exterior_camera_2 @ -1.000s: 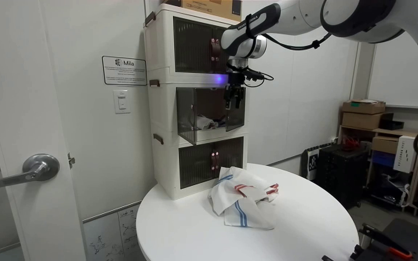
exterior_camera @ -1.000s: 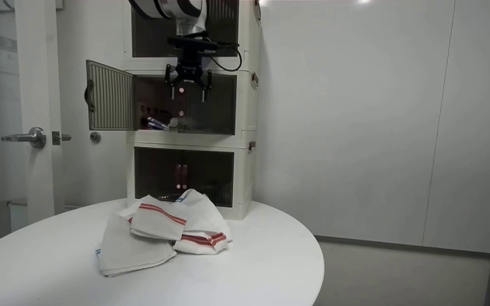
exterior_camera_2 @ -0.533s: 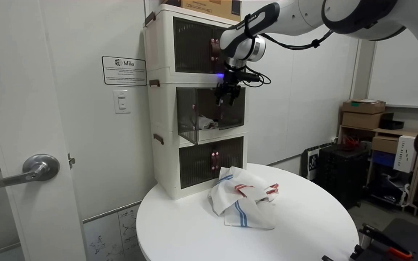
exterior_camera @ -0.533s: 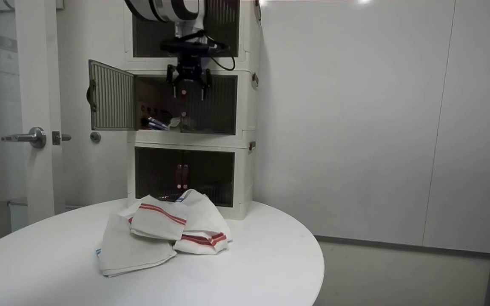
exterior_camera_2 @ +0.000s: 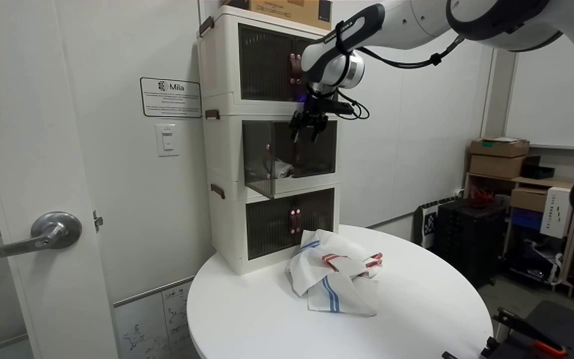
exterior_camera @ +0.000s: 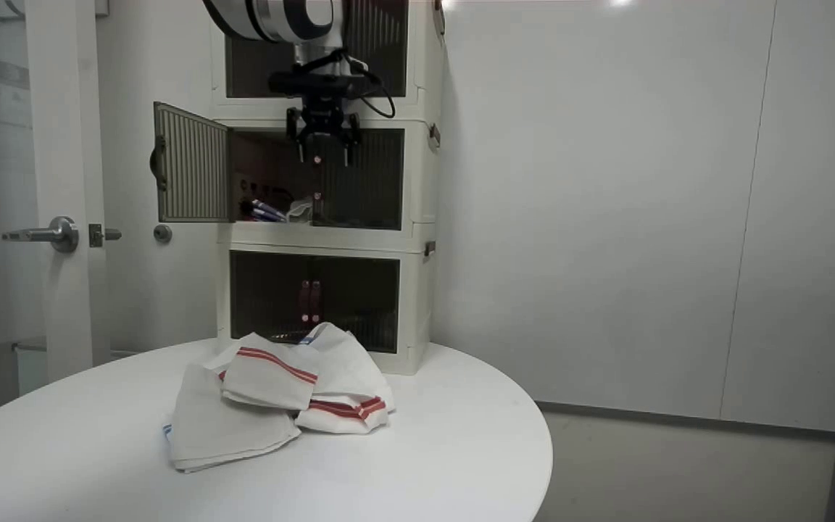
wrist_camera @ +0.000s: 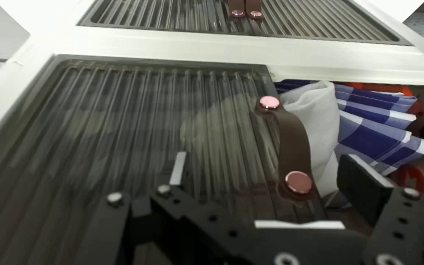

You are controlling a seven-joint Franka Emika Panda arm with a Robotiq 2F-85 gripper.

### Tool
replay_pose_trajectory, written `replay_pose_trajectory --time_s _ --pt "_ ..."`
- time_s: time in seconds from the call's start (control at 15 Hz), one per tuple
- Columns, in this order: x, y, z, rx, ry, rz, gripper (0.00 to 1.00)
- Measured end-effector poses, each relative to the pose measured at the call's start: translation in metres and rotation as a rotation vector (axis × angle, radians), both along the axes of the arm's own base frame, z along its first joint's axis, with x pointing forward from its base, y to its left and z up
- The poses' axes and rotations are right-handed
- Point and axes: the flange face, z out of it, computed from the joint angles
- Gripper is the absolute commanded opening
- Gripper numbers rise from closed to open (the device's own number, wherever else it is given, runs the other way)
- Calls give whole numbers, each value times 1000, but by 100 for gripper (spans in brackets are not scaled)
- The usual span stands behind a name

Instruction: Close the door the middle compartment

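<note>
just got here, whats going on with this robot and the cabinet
A robot arm is there to close the middle compartment of a white cabinet. Its gripper, open and holding nothing, hangs in front of one door, which looks shut or nearly so; whether they touch I can't tell. The other door stands wide open, cloth showing inside, so the job isn't finished. Striped towels lie on the table below.

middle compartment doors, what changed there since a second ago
In both exterior views, the right-hand leaf has swung inward, now shut or nearly so; the left-hand leaf shifted slightly inward but stands wide open. The gripper moved toward the cabinet, open throughout, grasping nothing. Bottom doors and striped cloths stayed as they were.
</note>
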Motion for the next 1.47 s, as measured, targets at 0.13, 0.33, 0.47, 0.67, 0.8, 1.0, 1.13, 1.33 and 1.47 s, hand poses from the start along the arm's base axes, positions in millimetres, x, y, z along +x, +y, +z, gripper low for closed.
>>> replay_pose_trajectory --time_s 0.13,0.33,0.47,0.67,0.8,1.0,1.13,1.33,1.47 --pt "-2 0 2 -2 -18 -4 100" --pt "-7 0 7 -5 -31 -6 100" --pt "-16 1 9 -7 3 0 100" --pt "-41 -2 13 2 135 7 100" --pt "-64 -9 16 6 241 5 100" --pt "-105 -25 21 -1 370 -14 100" --pt "-135 -33 21 -1 420 -42 100" --pt "-177 -34 9 20 479 -85 100" --pt "-205 -28 -4 46 520 -109 100"
